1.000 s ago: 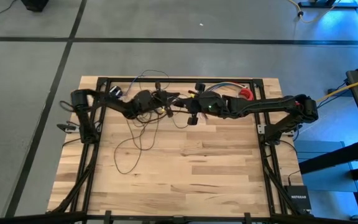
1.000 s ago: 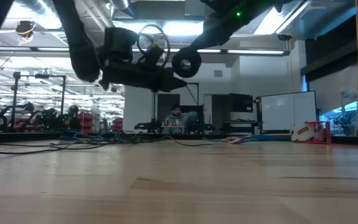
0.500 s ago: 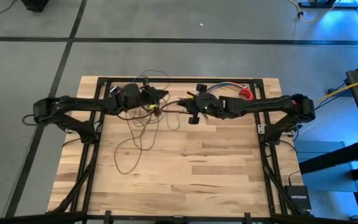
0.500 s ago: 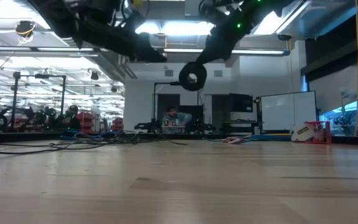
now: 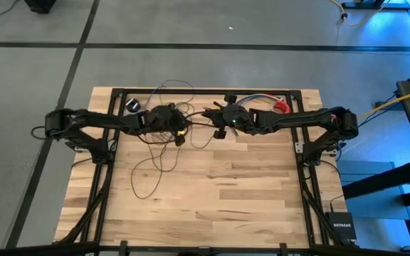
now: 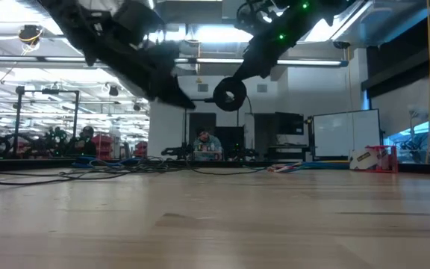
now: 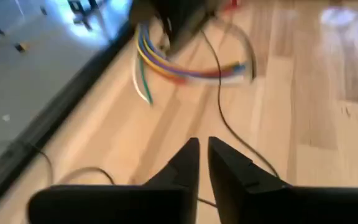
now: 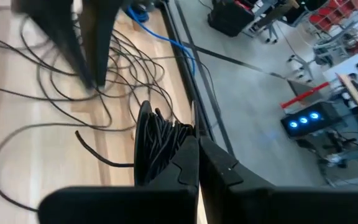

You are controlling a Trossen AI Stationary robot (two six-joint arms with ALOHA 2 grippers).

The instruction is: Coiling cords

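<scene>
The landmark for all positions is the far rail of the black frame (image 5: pixel 205 91) on the wooden surface (image 5: pixel 212 192).

1. Loose cord. The nearest slack of the cords (image 5: pixel 155 160) lies on the surface well in front of the far rail, in large open loops that run back toward both grippers.

2. Left gripper. The left gripper (image 5: pixel 184 130) hangs above the surface just in front of the far rail, left of the rail's middle. In the left wrist view its fingers (image 7: pixel 185 163) stand a narrow slit apart with nothing visible between them. A strand of the cords (image 7: pixel 229 124) runs on the surface beyond the fingertips.

3. Right gripper. The right gripper (image 5: pixel 218 122) hangs just in front of the far rail near its middle, close beside the left gripper. In the right wrist view its fingers (image 8: pixel 188 163) are pressed together on a gathered bunch of cord turns (image 8: pixel 157 140). The black round puck (image 6: pixel 229 93) hangs in the air below this gripper in the low view.

4. Items at the far rail. A short bundle of multicoloured wires (image 7: pixel 179 65) lies on the surface against the far rail, right of its middle. A red object (image 5: pixel 282 107) sits further right along the rail.

5. Background. Beyond the far rail, a person (image 6: pixel 206 144) sits in the room.
</scene>
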